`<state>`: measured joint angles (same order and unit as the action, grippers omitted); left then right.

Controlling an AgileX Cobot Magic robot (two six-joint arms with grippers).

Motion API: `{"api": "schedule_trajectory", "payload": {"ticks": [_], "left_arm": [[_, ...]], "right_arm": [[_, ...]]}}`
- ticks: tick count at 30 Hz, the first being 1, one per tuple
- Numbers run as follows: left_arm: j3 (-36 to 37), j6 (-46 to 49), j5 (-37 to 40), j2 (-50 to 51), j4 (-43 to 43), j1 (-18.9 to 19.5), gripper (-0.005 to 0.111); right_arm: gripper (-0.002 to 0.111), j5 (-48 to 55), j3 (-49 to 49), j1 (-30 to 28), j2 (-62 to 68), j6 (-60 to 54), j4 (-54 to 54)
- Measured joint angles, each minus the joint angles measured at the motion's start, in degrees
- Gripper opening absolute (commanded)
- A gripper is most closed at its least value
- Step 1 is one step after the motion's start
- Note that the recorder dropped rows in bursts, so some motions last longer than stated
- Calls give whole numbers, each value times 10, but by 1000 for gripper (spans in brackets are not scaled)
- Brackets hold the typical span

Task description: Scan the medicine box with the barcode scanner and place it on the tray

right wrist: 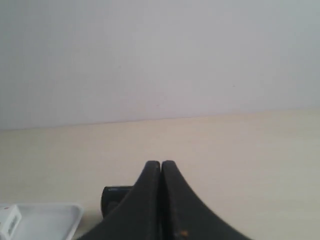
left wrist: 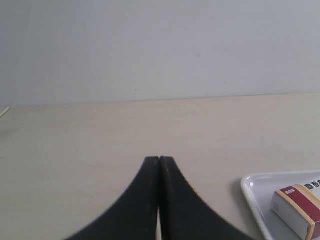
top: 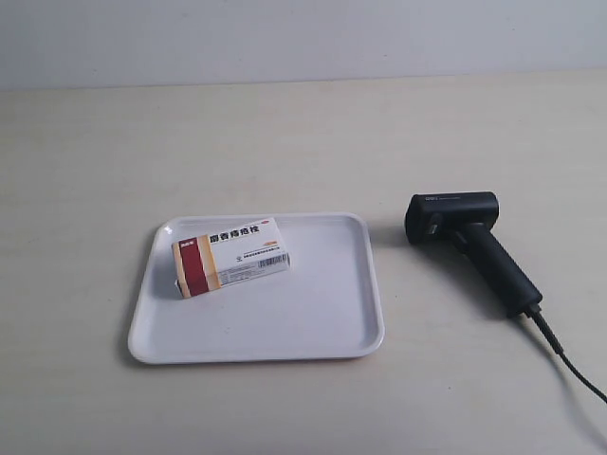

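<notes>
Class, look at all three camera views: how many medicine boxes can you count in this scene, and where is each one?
1. The medicine box lies flat inside the tray, toward its far-left part in the exterior view. The barcode scanner lies on the table beside the tray. No other box shows.

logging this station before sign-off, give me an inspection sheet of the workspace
surface: pale beige tabletop, bare apart from the job's things
job's things: small white carton with dark red band lies flat inside the flat white plastic tray, toward one corner; black pistol-shaped scanner lies on its side on the table beside the tray, apart from it
clutter: nothing seen
grippers: left hand shut, empty, off the tray's corner; right hand shut, empty, scanner head just beyond it
cables: black cable runs from the scanner handle out of the exterior view
surroundings: plain light wall behind the table
</notes>
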<state>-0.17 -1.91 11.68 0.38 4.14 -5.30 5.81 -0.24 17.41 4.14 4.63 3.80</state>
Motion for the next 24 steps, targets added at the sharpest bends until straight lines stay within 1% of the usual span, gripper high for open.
{"api": "schedule_trajectory", "payload": {"ticks": [1, 2, 3, 5, 24], "left_arm": [[0, 0, 0, 0, 0, 0, 1], [0, 0, 0, 0, 0, 0, 1], [0, 0, 0, 0, 0, 0, 1], [0, 0, 0, 0, 0, 0, 1], [0, 0, 1, 0, 0, 0, 1]], "right_arm": [[0, 0, 0, -37, -24, 0, 0], [0, 0, 0, -56, -31, 0, 0], [0, 1, 0, -87, -37, 0, 0], [0, 8, 0, -109, -38, -1, 0], [0, 20, 0, -114, -38, -1, 0]]}}
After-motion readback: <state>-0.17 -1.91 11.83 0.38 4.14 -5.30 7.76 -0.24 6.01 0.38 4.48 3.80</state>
